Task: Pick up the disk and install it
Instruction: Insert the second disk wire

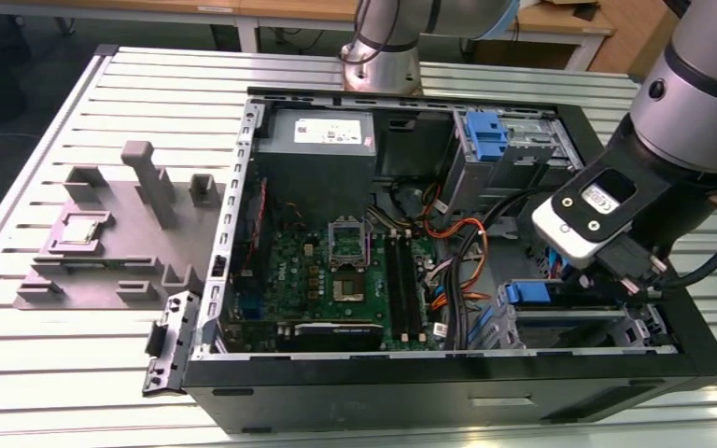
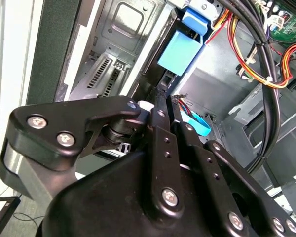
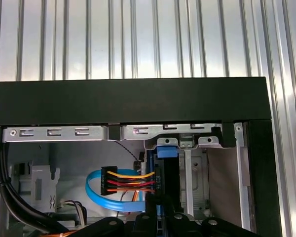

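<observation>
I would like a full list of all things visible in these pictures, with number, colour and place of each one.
computer case: one, black, open, on the slatted metal table.
motherboard: one, green, on the case floor.
power supply: one, grey, far corner of the case.
cables: several, orange, red and black, mid-case.
fixture block: one, grey, on the table at the exterior view's left.
disk: one, blue-framed, in the drive bay.
gripper: one, black, at the disk.

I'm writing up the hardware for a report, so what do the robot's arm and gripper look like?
The arm is a thick cylinder of silver-grey metal with dark joint bands. A white block with a black panel sits at its wrist, and a coiled cable runs beside it. The gripper is matte black, built of angular linkage plates fastened with round silver screws, narrowing to slim fingers.
</observation>
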You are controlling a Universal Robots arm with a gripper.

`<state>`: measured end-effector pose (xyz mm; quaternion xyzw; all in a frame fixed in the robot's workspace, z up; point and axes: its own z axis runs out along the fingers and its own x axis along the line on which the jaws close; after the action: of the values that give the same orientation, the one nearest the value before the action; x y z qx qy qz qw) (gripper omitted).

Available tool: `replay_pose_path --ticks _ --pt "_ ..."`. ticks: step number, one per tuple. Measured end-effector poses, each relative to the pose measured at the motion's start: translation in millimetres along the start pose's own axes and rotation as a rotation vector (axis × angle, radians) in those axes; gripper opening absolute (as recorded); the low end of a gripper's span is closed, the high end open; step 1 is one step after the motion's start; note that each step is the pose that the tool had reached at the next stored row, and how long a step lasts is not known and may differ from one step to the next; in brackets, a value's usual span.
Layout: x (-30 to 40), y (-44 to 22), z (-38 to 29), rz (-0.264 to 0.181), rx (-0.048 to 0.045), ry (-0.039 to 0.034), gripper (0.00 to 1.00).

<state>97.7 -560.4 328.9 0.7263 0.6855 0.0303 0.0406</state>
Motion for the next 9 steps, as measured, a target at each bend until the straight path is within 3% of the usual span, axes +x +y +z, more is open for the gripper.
replay_pose_path --ticks 9 --pt "-0.3 0.0 0.9 0.000 0.0000 0.0011 0.16"
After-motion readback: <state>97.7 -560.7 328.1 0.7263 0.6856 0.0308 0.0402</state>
